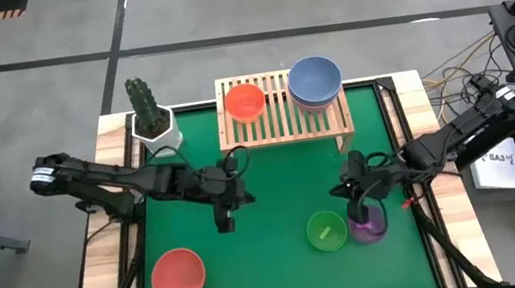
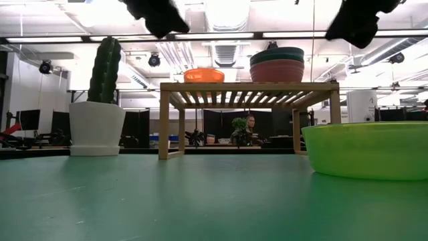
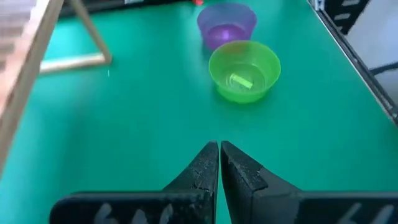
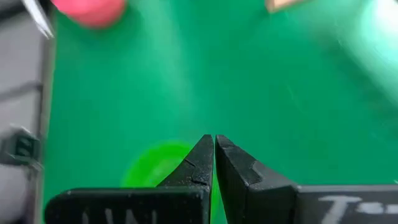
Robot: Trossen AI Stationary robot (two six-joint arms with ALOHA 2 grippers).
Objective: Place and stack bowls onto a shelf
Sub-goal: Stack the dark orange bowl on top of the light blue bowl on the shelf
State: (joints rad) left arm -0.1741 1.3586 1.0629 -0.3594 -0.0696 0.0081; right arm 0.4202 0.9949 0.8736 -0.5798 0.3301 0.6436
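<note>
The clearest writing is the dark 'SA3' lettering on a white card to the right of the table. Both claws are pinched shut, holding nothing; the left claw [image 3: 219, 152] hovers mid-frame over the green mat [image 1: 272, 177]. On the shelf [image 1: 285, 125], long axis left-right at upper centre, sit a red bowl [image 1: 245, 101] and a stack topped by a blue bowl [image 1: 315, 79]. The green bowl [image 1: 326, 230] touches the purple bowl [image 1: 369, 224], partly hidden beneath the right claw; a red-pink bowl [image 1: 177, 275] lies lower left.

Green bowl [image 1: 327, 230], purple bowl [image 1: 369, 225]
</note>
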